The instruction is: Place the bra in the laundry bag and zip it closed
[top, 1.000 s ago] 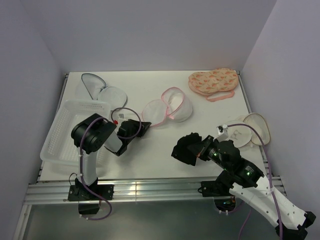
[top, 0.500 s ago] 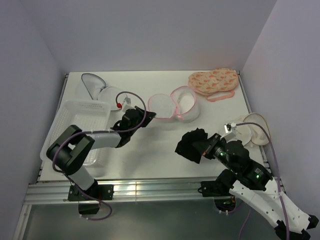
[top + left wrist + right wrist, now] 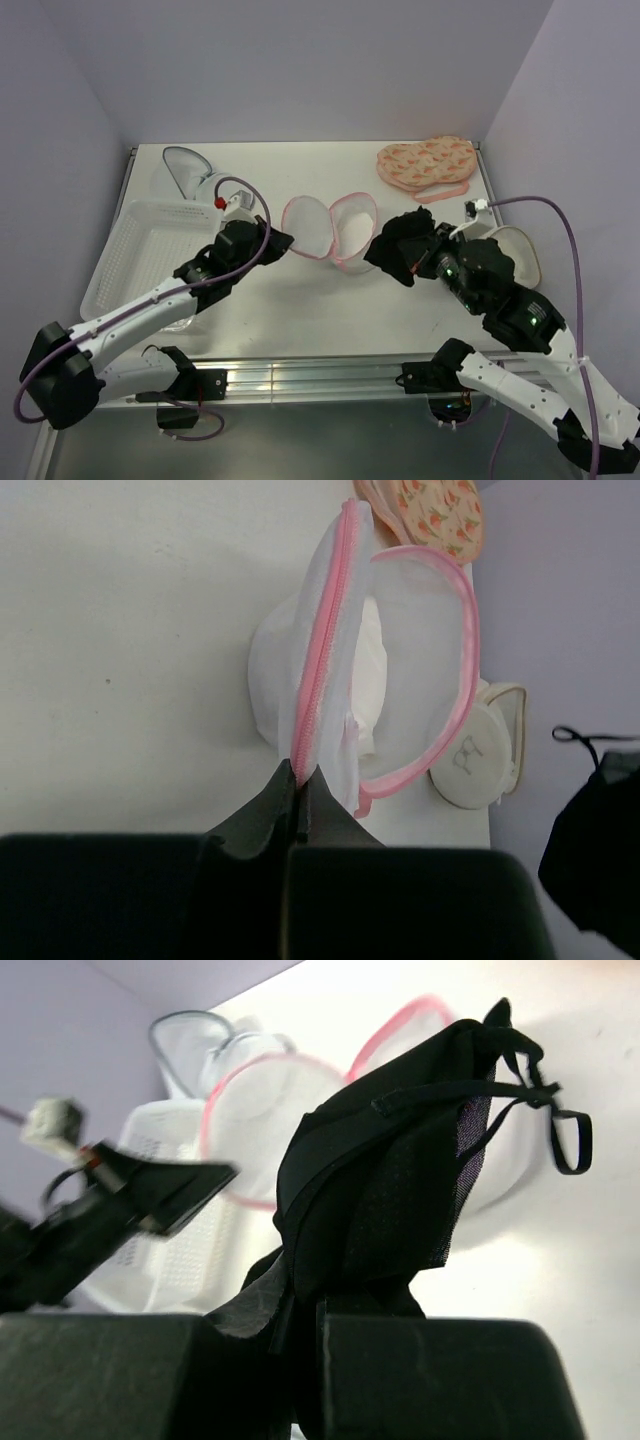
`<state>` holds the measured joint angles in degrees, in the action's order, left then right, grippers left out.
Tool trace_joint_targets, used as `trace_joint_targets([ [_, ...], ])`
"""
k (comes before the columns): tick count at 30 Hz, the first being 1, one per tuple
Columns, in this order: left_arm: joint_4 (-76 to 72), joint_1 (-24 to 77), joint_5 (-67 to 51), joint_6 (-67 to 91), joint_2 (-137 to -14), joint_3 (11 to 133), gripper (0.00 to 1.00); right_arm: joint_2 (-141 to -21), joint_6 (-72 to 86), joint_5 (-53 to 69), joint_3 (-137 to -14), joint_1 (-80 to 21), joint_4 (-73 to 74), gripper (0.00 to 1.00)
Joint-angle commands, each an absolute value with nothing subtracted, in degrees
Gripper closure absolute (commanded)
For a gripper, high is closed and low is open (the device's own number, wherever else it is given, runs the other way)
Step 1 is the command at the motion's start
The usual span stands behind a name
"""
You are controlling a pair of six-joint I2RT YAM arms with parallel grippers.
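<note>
My left claw pinches the pink zipper rim of the laundry bag, propping it open; my right claw clamps the black bra just beside the bag's mouth for loading.

Bright, even overhead light, with soft faint shadows on the white table and no glare. In both wrist views the near foreground is dark and blurred. The bra is sharp, the far background slightly soft.

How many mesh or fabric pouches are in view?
4: grey-trimmed pouch far left; pink-trimmed laundry bag centre; orange patterned pouch far right; cream-trimmed pouch at the right edge, partly hidden by the right arm.
</note>
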<state>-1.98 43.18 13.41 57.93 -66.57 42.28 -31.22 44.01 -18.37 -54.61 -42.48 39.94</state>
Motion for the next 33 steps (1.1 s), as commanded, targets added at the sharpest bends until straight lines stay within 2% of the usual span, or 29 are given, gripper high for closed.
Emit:
trace_joint_targets([
  [1, 5.09, 43.86, 11.87, 52.40, -61.45, 44.03, 1.00, -37.43, 36.23, -24.07, -60.37, -42.19, 40.87, 1.00],
  [10, 13.27, 44.30, 10.99, 49.31, -57.22, 47.81, 1.00, -54.03, 28.48, -33.56, -71.45, -43.15, 45.43, 1.00],
  [20, 15.03, 48.95, 13.53, 48.96, -58.53, 52.47, 1.00, -66.17, 27.68, -43.06, -81.20, -51.67, 50.62, 1.00],
  [28, 15.91, 50.10, 14.85, 48.78, -58.62, 54.93, 1.00, -78.30, 30.76, -44.92, -80.78, -57.56, 49.84, 1.00],
  [33, 16.35, 50.19, 14.86, 48.52, -58.97, 55.72, 1.00, -80.33, 34.01, -43.25, -76.12, -59.68, 46.06, 1.00],
])
